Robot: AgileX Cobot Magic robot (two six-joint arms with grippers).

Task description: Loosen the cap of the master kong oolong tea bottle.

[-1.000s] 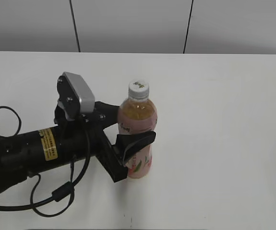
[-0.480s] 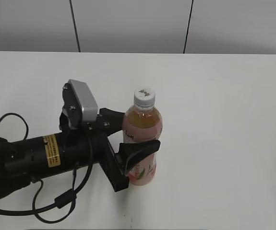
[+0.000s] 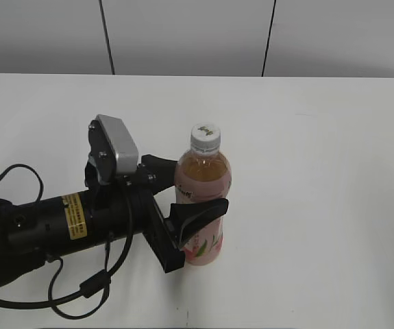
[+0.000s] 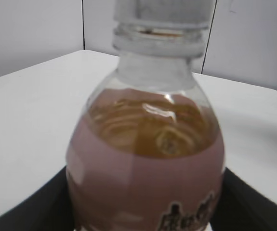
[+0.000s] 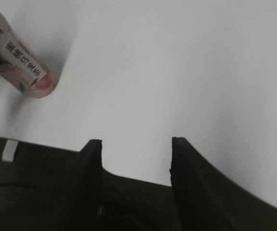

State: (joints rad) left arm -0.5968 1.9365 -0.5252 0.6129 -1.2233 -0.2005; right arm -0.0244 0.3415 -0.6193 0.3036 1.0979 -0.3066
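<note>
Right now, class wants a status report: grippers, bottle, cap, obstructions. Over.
Left gripper shut on the bottle, upright on the table. Right gripper open, empty, away from it. Cap on, untouched. Nothing above the cap.

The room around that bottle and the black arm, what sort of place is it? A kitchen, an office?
Probably a lab or test room, not a kitchen. A bare white table stands against plain grey wall panels, and on it is only the tea bottle, held by the left gripper of a cabled robot arm.
</note>
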